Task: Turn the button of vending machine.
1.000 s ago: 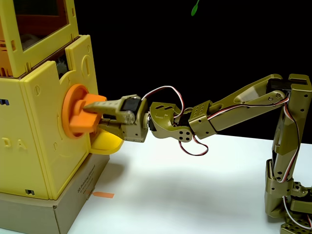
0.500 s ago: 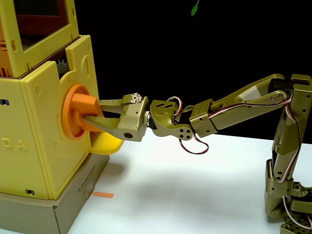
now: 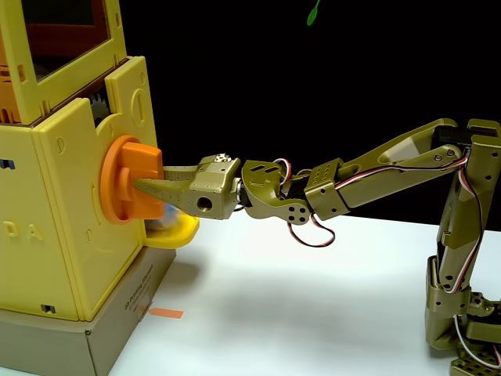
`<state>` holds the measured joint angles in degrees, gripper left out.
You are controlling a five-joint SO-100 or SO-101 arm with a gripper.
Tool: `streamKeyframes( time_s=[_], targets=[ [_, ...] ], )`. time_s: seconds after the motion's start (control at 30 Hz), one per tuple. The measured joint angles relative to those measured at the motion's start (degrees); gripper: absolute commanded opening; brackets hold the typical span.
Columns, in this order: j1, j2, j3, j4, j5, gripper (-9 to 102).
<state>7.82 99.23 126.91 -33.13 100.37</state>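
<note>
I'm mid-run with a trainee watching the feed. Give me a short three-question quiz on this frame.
1. True or false: the gripper is closed on the bar of the orange knob.
2. What sits directly under the yellow vending machine? A) a cardboard base B) a metal stand C) the bare table
3. Fill in: just below the knob, a small yellow ____ juts from the machine's front.

Key: 1 true. 2 A, the cardboard base. 3 tray.
</note>
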Motion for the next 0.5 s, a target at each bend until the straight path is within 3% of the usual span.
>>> streamKeyframes(
  time_s=[0.2,0.5],
  targets=[
    [0.0,0.1,0.0,0.3,-1.5,1],
    [-1.1,0.6,0.6,0.3,-2.5,35]
  ],
)
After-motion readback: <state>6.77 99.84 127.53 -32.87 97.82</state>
